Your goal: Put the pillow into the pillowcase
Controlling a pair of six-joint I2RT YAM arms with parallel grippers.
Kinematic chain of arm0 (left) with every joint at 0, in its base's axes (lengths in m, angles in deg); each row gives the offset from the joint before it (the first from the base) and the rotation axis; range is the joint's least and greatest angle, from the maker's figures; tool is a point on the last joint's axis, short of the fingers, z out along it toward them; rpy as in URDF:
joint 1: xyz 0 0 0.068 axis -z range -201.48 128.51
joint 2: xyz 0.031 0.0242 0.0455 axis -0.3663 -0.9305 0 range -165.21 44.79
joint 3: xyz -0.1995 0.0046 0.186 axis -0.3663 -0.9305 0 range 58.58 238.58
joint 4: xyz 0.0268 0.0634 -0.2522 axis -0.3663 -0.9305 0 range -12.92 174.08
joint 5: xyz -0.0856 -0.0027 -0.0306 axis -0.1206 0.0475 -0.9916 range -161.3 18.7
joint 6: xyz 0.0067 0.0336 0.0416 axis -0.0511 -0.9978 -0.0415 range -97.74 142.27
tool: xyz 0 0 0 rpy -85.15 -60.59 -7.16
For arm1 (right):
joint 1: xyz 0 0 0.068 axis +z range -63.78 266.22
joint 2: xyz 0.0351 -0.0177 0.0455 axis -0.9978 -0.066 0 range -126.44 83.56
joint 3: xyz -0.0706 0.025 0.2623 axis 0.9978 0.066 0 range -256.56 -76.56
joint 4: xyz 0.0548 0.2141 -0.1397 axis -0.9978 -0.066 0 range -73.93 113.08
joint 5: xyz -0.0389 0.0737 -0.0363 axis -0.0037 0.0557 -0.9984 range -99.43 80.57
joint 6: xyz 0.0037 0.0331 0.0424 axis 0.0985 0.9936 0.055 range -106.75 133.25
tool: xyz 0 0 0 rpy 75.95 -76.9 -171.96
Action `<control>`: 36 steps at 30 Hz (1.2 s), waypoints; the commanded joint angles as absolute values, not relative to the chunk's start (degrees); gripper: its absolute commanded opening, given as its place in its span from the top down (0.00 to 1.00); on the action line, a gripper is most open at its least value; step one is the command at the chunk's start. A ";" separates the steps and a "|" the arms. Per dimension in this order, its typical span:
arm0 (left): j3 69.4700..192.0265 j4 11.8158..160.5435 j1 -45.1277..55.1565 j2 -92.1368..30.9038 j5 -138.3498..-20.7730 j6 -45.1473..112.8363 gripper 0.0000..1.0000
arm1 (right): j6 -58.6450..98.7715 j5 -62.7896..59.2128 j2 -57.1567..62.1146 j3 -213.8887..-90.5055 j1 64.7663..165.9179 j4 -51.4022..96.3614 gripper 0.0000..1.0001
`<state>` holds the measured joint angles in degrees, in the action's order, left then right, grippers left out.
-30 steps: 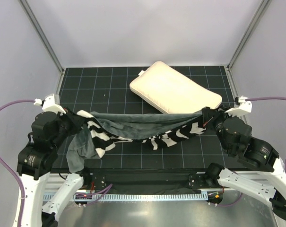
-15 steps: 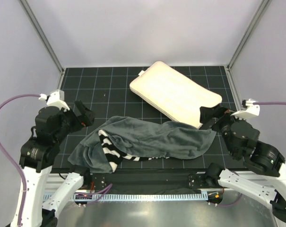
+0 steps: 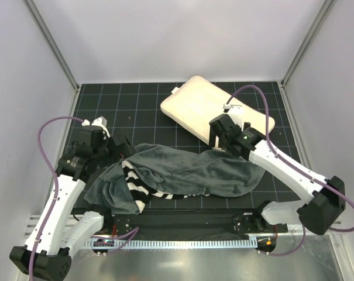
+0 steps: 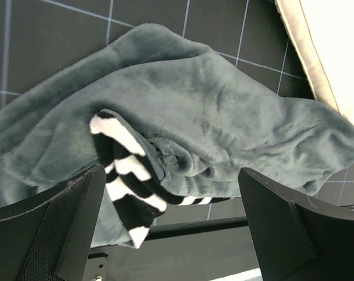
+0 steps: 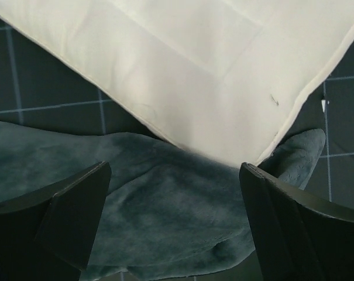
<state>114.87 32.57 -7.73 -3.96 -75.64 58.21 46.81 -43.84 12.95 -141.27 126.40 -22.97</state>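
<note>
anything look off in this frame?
The pillowcase lies bunched in a heap, grey side up, with a zebra fold turned out near its left end; no opening is spread. Its right end butts against the pillow. The left gripper and right gripper are open, holding nothing.

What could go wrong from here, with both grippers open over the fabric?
1. The pillowcase lies crumpled with no opening showing. Only a zebra fold pokes out under the open left gripper. A pinch there may catch both layers and keep the opening shut.
2. The open right gripper hovers where the pillow edge meets the grey fabric, so closing there could grab both.
</note>
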 commanded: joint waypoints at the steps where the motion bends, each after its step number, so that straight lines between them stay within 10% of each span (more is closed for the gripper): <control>1: 111.59 39.51 -7.42 -3.20 -78.15 61.28 0.00 | 44.63 -41.69 10.18 -140.29 122.26 -22.72 0.00; 6: 106.84 44.87 -6.81 -3.20 -79.47 64.10 0.00 | 50.27 -48.82 6.47 -139.42 110.76 -26.69 0.00; 17: 104.81 47.78 -6.28 -5.31 -78.07 64.28 0.00 | 55.07 -12.12 3.95 -122.09 79.55 9.77 0.00; 29: 107.44 46.20 -6.19 -3.10 -72.97 62.26 0.00 | 50.70 11.65 -27.33 -156.51 103.69 19.14 0.00; 36: 108.24 45.67 -6.28 -4.26 -73.23 61.90 0.00 | 42.44 5.01 -15.80 -155.50 106.52 9.81 0.00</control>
